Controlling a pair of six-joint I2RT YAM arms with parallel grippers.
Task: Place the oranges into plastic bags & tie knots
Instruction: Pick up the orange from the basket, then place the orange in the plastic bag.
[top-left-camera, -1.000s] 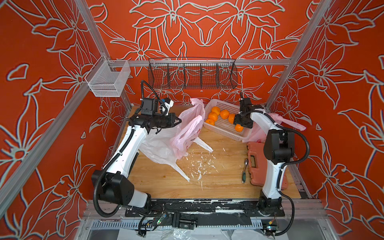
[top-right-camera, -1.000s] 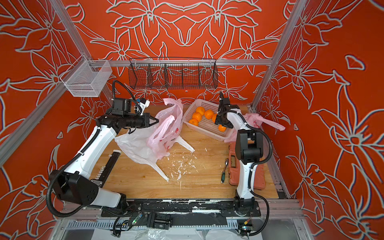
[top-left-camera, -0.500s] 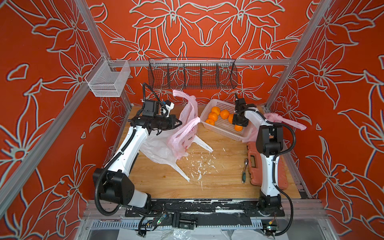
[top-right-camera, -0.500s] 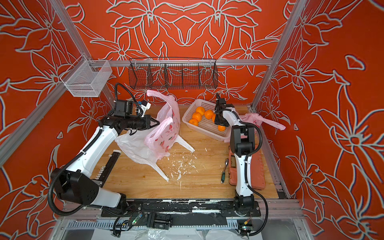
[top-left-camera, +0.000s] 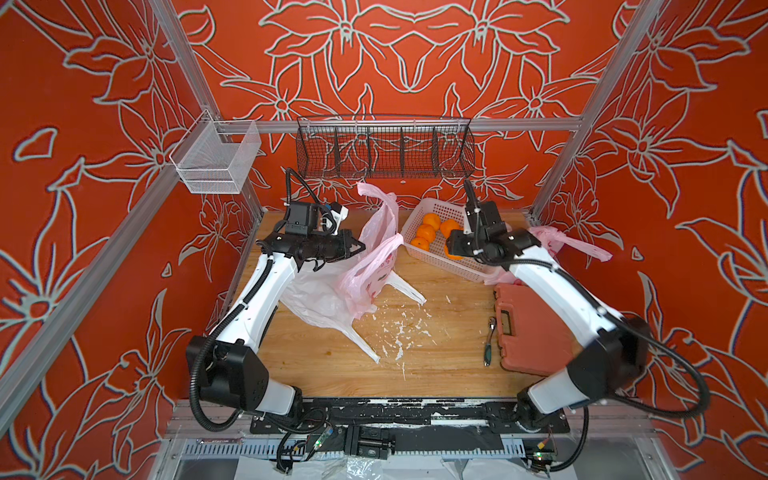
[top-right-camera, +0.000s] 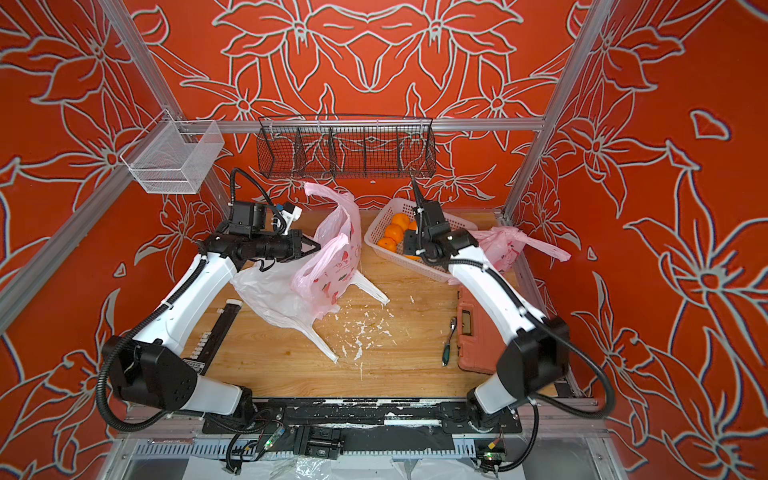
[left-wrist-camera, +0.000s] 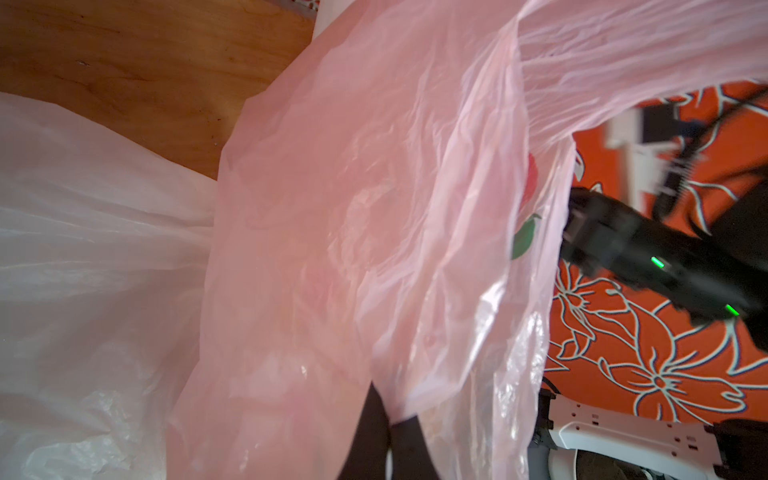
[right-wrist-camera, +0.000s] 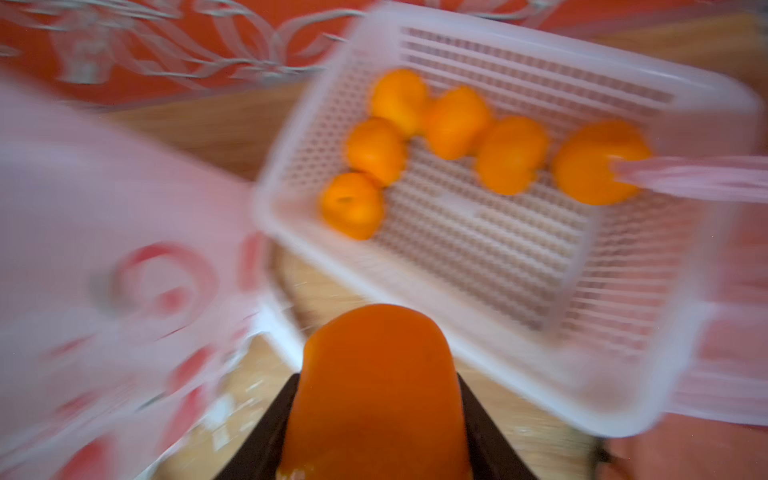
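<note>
On the counter (top-left-camera: 436, 353) a white bag (top-left-camera: 316, 291) is spread flat at the left, apparently kept in reserve. Above it a pink bag (top-left-camera: 374, 266) is held up by its rim, and it is judged that the mouth is being presented rightward for loading. A basket (top-left-camera: 459, 268) is set at the back, just right of centre, within the right arm's reach, and several oranges (top-left-camera: 428, 235) are left in it. One orange (right-wrist-camera: 374, 353) is held near the basket's left edge, on the pink bag's side.

The left arm is stretched from its near base, and the left gripper (top-left-camera: 358, 248) is pointed right, its fingers pressed together on the bag's film. The right arm is bent leftward, and the right gripper (right-wrist-camera: 376, 378) has its fingers clamped on either side of the orange.
</note>
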